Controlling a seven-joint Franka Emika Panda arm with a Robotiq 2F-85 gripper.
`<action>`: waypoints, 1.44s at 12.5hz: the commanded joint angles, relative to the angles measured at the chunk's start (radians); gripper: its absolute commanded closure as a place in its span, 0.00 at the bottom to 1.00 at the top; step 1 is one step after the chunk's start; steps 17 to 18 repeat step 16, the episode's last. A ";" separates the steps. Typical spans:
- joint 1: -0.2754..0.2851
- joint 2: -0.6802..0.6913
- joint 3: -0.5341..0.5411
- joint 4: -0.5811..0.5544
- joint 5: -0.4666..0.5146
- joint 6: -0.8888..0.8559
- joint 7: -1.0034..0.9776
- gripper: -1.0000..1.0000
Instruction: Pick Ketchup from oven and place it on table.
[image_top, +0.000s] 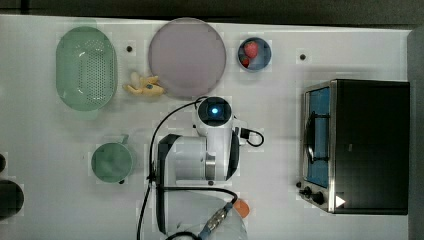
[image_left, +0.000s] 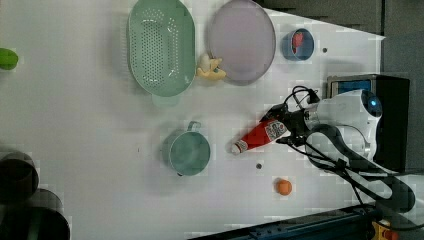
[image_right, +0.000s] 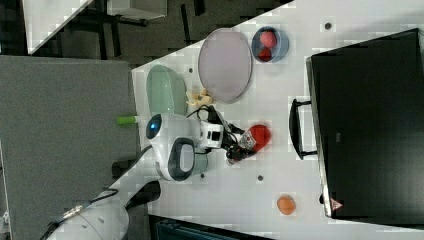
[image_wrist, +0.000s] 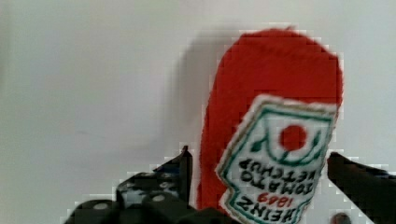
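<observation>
Your white bench (image_top: 50, 150) is a flat, smooth slab with a few small dark holes. On it, at the top view's right, sits the boxy black oven (image_top: 372, 145) with its silver frame, bluish glass door and dark handle; small black knobs sit at one corner. The arm's glossy white shell hides the bottle in the top view. Next come the round mauve plate (image_top: 187, 57), the perforated green colander (image_top: 86, 67) and the green mug (image_top: 112, 162). The Ketchup (image_left: 260, 134) — a slim red plastic bottle with a white cap and printed label — lies on the bench near the mug in the left view, well apart from the oven. The gripper (image_wrist: 259, 177) has its black fingers spread to either side of the bottle — a gap shows on one side
</observation>
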 joint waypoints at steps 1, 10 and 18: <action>-0.004 -0.167 -0.022 0.054 -0.011 0.010 0.051 0.00; -0.004 -0.539 -0.024 0.452 -0.014 -0.720 0.050 0.00; -0.005 -0.546 -0.031 0.572 -0.017 -0.947 0.050 0.00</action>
